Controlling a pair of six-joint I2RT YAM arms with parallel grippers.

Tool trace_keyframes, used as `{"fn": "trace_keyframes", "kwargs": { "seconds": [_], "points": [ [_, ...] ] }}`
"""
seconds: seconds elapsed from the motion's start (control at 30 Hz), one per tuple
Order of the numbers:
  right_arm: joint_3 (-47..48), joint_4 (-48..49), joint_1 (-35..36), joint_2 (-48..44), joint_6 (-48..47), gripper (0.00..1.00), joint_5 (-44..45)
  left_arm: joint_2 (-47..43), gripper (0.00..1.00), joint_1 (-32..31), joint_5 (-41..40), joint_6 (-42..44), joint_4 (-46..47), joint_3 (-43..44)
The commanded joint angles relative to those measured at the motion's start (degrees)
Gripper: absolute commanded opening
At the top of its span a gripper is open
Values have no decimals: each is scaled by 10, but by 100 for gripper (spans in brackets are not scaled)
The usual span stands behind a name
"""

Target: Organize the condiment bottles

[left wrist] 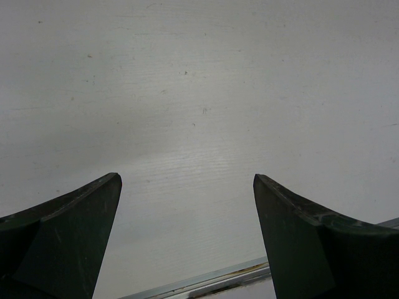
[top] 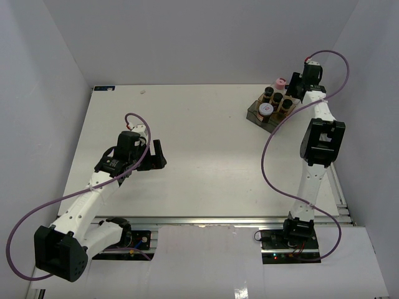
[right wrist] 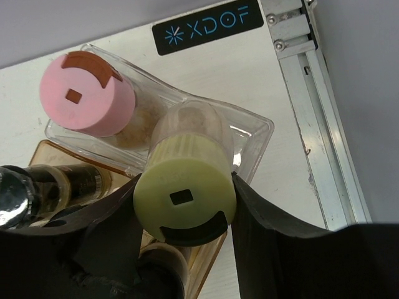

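We see the right gripper [right wrist: 182, 187] clamped on the yellow-capped bottle [right wrist: 187, 156], beside the pink-capped bottle [right wrist: 87, 93] in the clear tray [right wrist: 257, 134]. Dark bottles [right wrist: 68, 180] occupy the amber tray [right wrist: 45, 151]; the left gripper [left wrist: 187, 187] gapes empty.

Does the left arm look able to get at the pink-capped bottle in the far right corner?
Probably not. The pink-capped bottle sits far across the table, and the right gripper, shut on the pale yellow-capped bottle, crowds it. The open left gripper hangs empty on its own side.
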Motion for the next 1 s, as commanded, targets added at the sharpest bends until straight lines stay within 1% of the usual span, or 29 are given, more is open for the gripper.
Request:
{"fn": "trace_keyframes", "kwargs": {
  "seconds": [0.0, 0.17, 0.3, 0.43, 0.5, 0.67, 0.77, 0.8, 0.83, 0.97],
  "points": [
    [31, 9, -2, 19, -4, 41, 5, -6, 98, -2, 2, 3, 13, -1],
    [37, 10, -2, 29, -4, 52, 9, -5, 98, -3, 1, 3, 13, -1],
    [44, 10, -2, 33, -4, 65, 11, -4, 98, -2, 1, 3, 13, -1],
    [46, 9, -3, 29, -7, 74, 14, -4, 98, -2, -1, 3, 13, -1],
    [48, 8, -2, 21, -9, 77, 15, -4, 98, -3, -2, 3, 13, -1],
    [59, 1, -3, -11, -23, 82, 6, -8, 98, -3, -5, 2, 12, -1],
    [80, -25, -3, -44, -26, 84, 11, -10, 98, -3, -10, 3, 12, -2],
    [80, -30, -3, -59, -24, 91, 8, -12, 98, -4, -13, 2, 10, -2],
    [79, -35, -3, -75, -20, 95, 2, -13, 98, -6, -15, 1, 10, -2],
    [54, -65, 0, -153, -1, 90, -34, -11, 98, -7, -14, 6, 15, -1]
  ]
}}
